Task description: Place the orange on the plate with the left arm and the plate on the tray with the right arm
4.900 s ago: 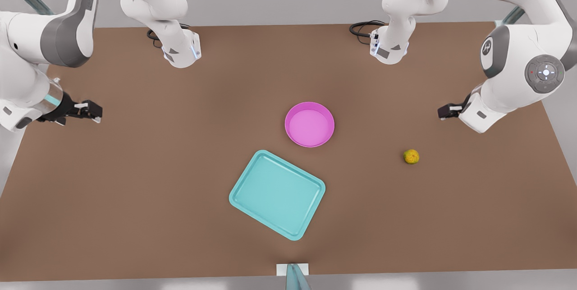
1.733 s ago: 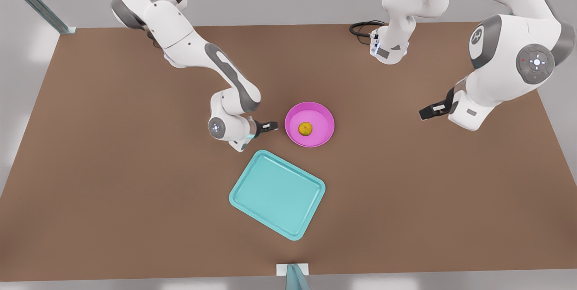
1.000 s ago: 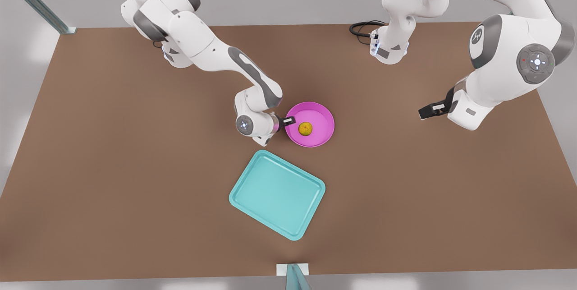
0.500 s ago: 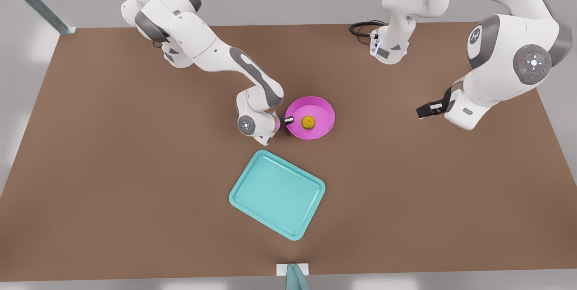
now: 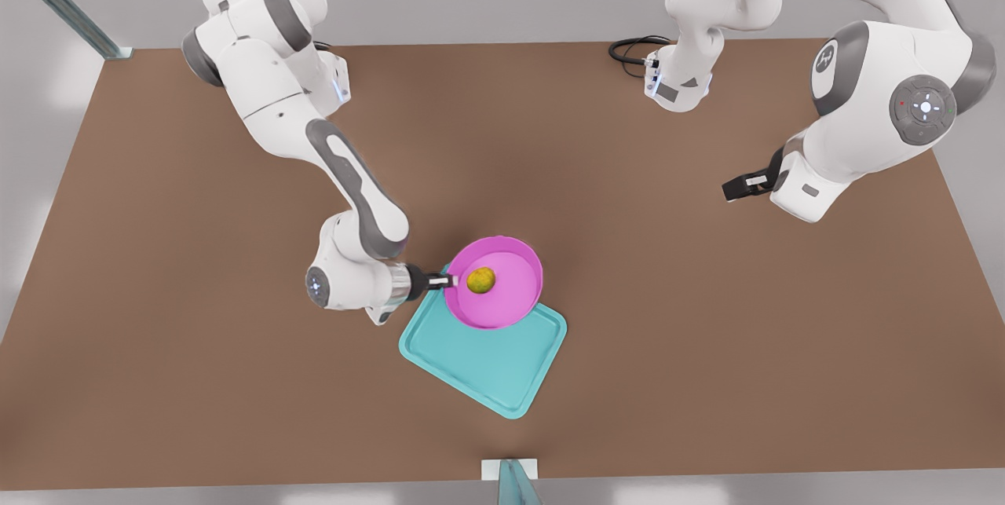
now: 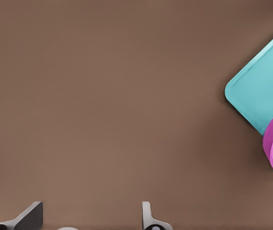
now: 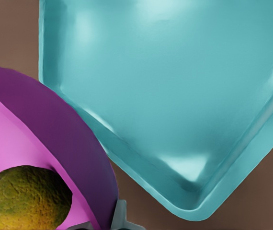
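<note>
**Plate held above the tray**

As we see in the front view, the right gripper [image 5: 447,281] grasps the plate [image 5: 506,301] rim above the tray [image 5: 487,371]; the orange [image 5: 480,279] sits inside.

In the left wrist view, the left gripper [image 6: 91,218] waits with its 2 fingers spread.

In the right wrist view, the plate [image 7: 60,129] overlaps the tray [image 7: 175,81].

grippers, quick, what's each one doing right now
Right hand: shut on the plate rim, orange inside, over the tray.
Left hand: open, empty.
</note>
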